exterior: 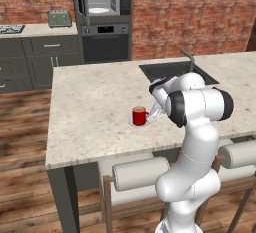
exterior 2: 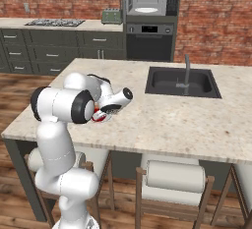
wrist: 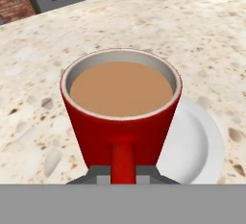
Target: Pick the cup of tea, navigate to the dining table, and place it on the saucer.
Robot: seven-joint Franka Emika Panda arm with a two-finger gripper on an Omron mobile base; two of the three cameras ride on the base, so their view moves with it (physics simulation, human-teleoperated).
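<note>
The cup of tea (wrist: 120, 117), a red mug full of brown liquid, stands upright on the white saucer (wrist: 194, 146) on the dining table (wrist: 206, 31). Its handle points at the camera, between my finger tips, which press against it from both sides. My gripper (wrist: 123, 177) is shut on the handle. In the left base view the cup (exterior: 139, 115) and saucer (exterior: 131, 123) sit near the table's (exterior: 90, 102) front edge, with the gripper (exterior: 152, 114) at the cup's right. In the right base view the arm hides most of the cup (exterior 2: 99, 116).
A dark sink (exterior: 175, 70) with a faucet (exterior: 189, 59) is set into the table behind the cup. Padded stools (exterior: 140, 173) stand along the near side of the table. A counter with a toaster (exterior: 60, 19) and an oven (exterior: 105, 42) line the brick back wall.
</note>
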